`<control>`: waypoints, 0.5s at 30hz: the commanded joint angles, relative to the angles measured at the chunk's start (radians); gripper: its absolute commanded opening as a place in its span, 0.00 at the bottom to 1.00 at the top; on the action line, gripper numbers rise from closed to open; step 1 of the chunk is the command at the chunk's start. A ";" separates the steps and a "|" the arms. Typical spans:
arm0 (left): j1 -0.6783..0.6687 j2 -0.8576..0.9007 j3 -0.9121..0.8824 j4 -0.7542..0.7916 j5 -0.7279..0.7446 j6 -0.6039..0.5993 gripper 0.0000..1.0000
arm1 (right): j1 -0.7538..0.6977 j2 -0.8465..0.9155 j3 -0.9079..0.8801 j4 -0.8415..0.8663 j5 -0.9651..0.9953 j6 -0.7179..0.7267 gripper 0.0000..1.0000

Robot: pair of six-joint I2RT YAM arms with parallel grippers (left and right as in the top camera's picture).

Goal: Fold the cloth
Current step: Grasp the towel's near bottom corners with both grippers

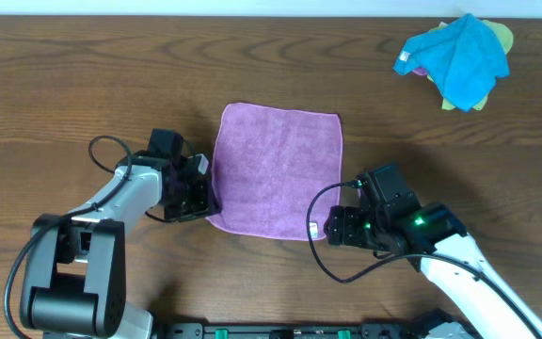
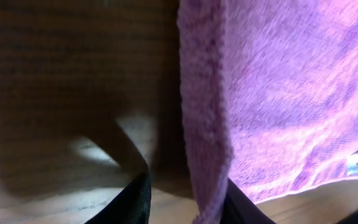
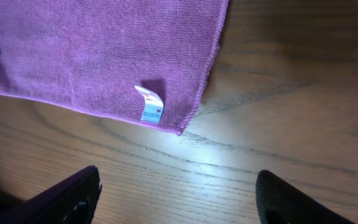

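— Looking for the purple cloth (image 1: 278,169)? Where is it?

— It lies flat in the middle of the table (image 1: 64,75). It is open, with no fold in it.

— What is the left gripper (image 1: 199,185) doing?

— It sits at the cloth's 8 o'clock side. Its fingers (image 2: 135,202) are a little apart, and the fuzzy edge of the cloth stands up between them. The edge leans on one finger. A dark gap shows beside the other, so they are not squeezing it.

— And the right gripper (image 1: 332,226)?

— That one is at the cloth's 5 o'clock corner, just off the cloth, over bare wood. Its fingers are spread wide and have nothing in them. A little white tag (image 3: 150,106) sticks up near that corner.

— Anything else on the table?

— A bunched-up blue cloth (image 1: 459,56), far off at 2 o'clock.
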 commanded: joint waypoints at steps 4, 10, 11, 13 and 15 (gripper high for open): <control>0.005 -0.011 -0.009 0.035 0.017 -0.054 0.38 | 0.003 -0.008 -0.002 0.002 -0.020 0.017 0.80; -0.003 -0.011 -0.042 0.113 0.047 -0.104 0.40 | 0.003 -0.008 -0.002 0.002 -0.021 0.017 0.79; -0.005 -0.011 -0.066 0.140 0.063 -0.124 0.40 | 0.003 -0.008 -0.002 0.001 -0.021 0.017 0.80; -0.006 -0.011 -0.104 0.171 0.070 -0.147 0.39 | 0.003 -0.008 -0.002 0.000 -0.023 0.017 0.80; -0.005 -0.011 -0.131 0.177 0.070 -0.151 0.31 | 0.003 -0.008 -0.003 -0.001 -0.025 0.017 0.80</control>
